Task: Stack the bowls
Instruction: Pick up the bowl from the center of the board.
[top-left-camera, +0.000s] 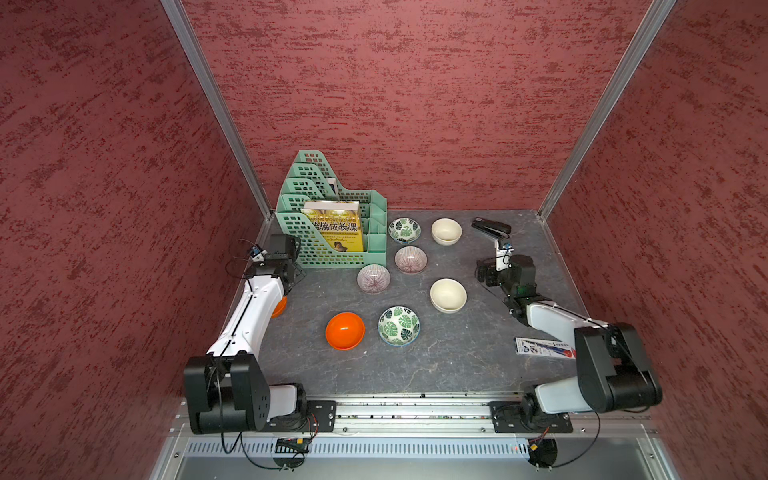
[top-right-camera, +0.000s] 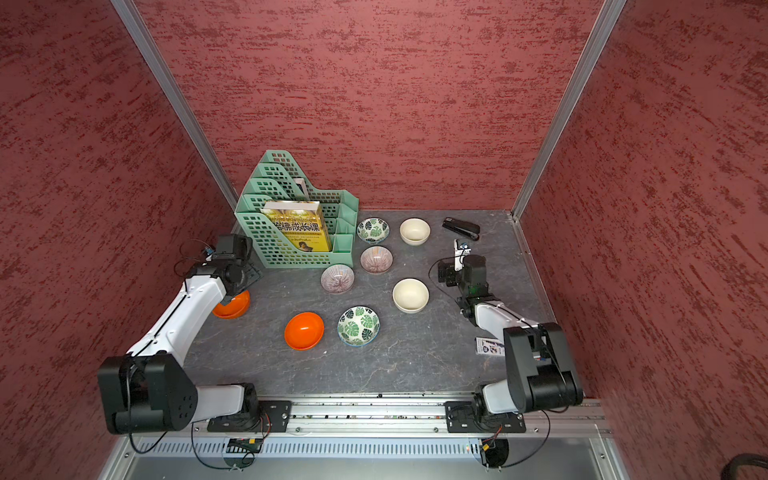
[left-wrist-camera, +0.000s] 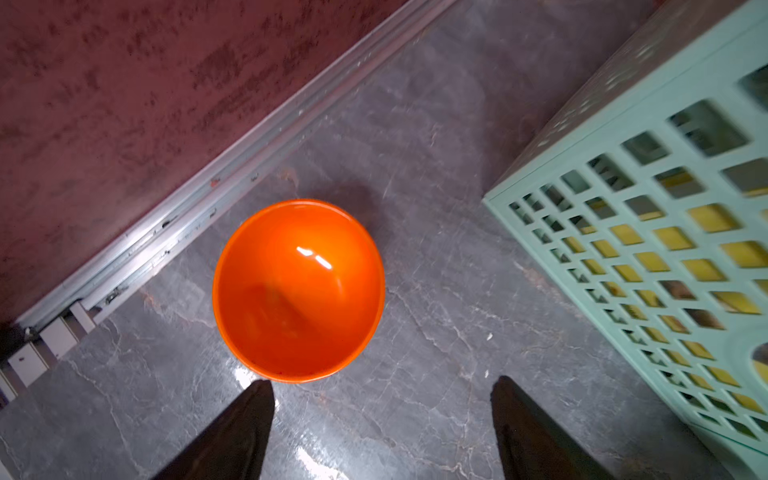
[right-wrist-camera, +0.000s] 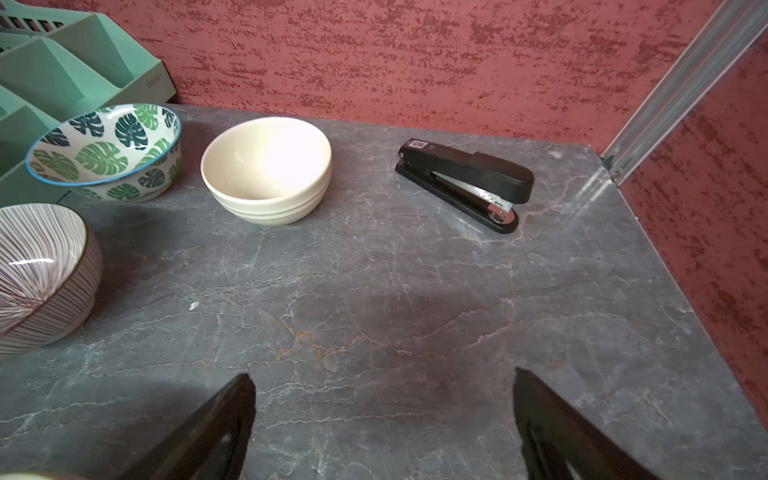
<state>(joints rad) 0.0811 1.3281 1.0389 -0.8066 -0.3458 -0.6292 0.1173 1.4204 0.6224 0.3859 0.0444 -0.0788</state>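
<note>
We see a glossy orange bowl (left-wrist-camera: 298, 291) catching bright highlights. The table (left-wrist-camera: 436, 311) has a grey, veined, stone-like top with a soft sheen. The rack (left-wrist-camera: 665, 249) looks like matt mint plastic. The cream bowl (right-wrist-camera: 266, 170) is smooth and satin. The stapler (right-wrist-camera: 465, 183) is matt black plastic with bright metal. The wall (right-wrist-camera: 415, 54) is rough red plaster, and the rails (right-wrist-camera: 673, 89) are brushed metal.

orange bowls (top-right-camera: 304, 331) | leaf bowls (top-right-camera: 358, 326) | cream bowls (top-right-camera: 410, 294) | lined bowls (top-right-camera: 337, 278) | all upright on table, none nested
</note>
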